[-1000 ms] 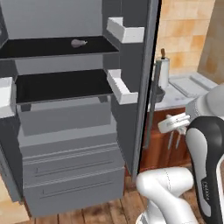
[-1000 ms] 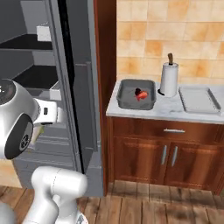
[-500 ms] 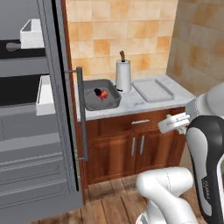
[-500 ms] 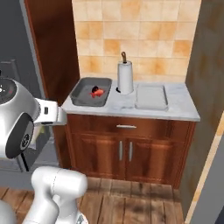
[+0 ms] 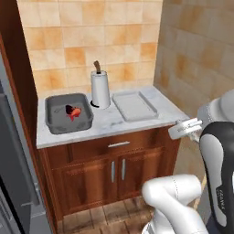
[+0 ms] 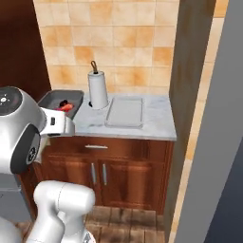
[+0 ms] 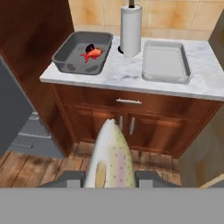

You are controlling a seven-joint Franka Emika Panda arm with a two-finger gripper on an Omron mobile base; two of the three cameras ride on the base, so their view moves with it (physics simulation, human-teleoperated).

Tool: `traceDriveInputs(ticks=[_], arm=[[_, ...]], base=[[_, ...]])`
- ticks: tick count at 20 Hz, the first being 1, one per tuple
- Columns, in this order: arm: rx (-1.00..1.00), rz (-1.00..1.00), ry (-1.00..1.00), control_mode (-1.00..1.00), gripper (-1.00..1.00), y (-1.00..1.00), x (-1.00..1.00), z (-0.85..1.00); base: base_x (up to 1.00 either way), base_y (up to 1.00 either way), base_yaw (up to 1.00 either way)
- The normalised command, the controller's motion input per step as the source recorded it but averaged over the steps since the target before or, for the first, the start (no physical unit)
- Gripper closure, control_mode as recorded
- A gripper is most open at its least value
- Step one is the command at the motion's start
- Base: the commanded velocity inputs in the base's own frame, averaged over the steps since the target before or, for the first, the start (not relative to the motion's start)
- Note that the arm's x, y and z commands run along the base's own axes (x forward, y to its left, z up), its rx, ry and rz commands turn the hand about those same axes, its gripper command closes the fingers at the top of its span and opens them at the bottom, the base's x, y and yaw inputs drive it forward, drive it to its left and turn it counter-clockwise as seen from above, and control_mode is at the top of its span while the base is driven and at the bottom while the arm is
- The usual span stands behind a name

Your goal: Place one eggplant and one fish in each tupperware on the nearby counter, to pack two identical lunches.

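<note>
Claw [image 7: 109, 177] clamped on pale fish [image 7: 109, 158], paper-towel roll [image 7: 131, 29] upright between dark tupperware [image 7: 70, 54] and pale tupperware [image 7: 166, 61].

It was a kitchen: tiled wall [image 5: 82, 41], marble counter [image 5: 109, 121] over wooden cabinets [image 5: 114, 171], and a paper-towel roll [image 5: 100, 89] stood on it.
</note>
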Motion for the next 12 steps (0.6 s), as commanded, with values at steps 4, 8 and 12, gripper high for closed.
traceDriveInputs(ticks=[4, 8, 12], arm=[[0.0, 0.0, 0.0, 1.0, 1.0, 0.0, 0.0, 0.0], [0.0, 0.0, 0.0, 1.0, 1.0, 0.0, 0.0, 0.0], [0.0, 0.0, 0.0, 1.0, 1.0, 0.0, 0.0, 0.0]], base=[[1.0, 0.07, -0.09], [1.0, 0.02, -0.08], [0.81, 0.0, -0.08]])
